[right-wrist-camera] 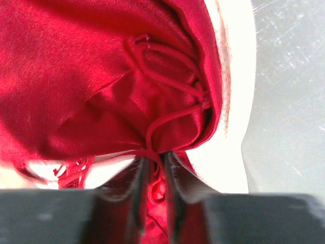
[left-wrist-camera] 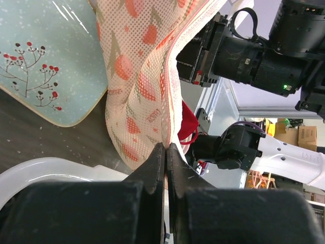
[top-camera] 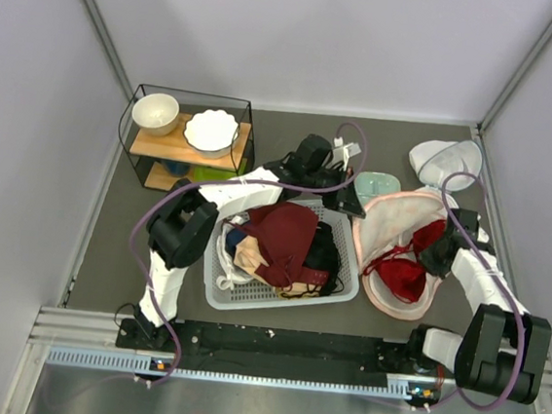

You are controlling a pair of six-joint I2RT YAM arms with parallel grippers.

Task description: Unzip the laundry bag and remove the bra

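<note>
The laundry bag (top-camera: 393, 213) lies open right of the basket, peach-pink with red flowers. The bright red bra (top-camera: 403, 275) lies inside it. My left gripper (top-camera: 353, 203) is shut on the bag's left rim; in the left wrist view the gripper (left-wrist-camera: 165, 146) pinches the mesh edge of the bag (left-wrist-camera: 137, 76), with a bit of the bra (left-wrist-camera: 188, 123) behind. My right gripper (top-camera: 438, 254) reaches into the bag. In the right wrist view the gripper (right-wrist-camera: 156, 165) is shut on the bra's (right-wrist-camera: 86, 81) fabric and strap, with the bag's pale lining (right-wrist-camera: 234, 107) beside it.
A grey basket (top-camera: 277, 298) holds a maroon garment (top-camera: 281, 232), a black garment (top-camera: 324, 251) and other clothes. A mint tray (top-camera: 376, 184) lies behind the bag, and also shows in the left wrist view (left-wrist-camera: 45, 61). A wire shelf (top-camera: 186, 149) with two white bowls stands at back left. A white item (top-camera: 444, 162) lies at back right.
</note>
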